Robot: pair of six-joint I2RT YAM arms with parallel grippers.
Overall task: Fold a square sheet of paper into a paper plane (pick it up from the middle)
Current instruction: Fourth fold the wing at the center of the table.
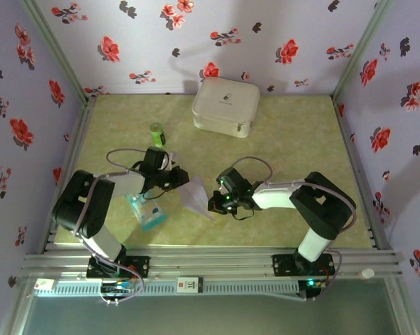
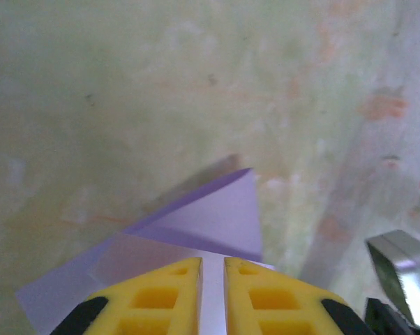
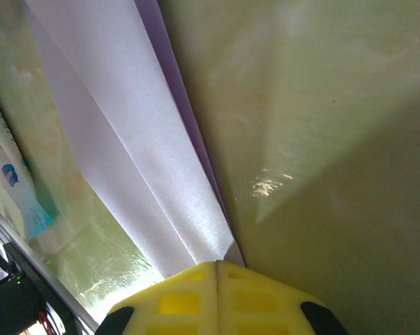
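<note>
one tool holds the part-folded lavender paper (image 1: 195, 195), held low over the table (image 1: 301, 139) between the arms, mid-fold. the left tool (image 2: 212, 264) is slightly open and empty above the paper and the right tool (image 3: 217, 265) is clenched on a corner. the next move probably calls for pressing another crease with the edges aligned.

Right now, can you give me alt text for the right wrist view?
The right gripper, yellow fingertips shut, pinches the near tip of the folded lavender paper, which runs up toward the top left over the green table. A blue-and-white packet lies at the left edge.
</note>
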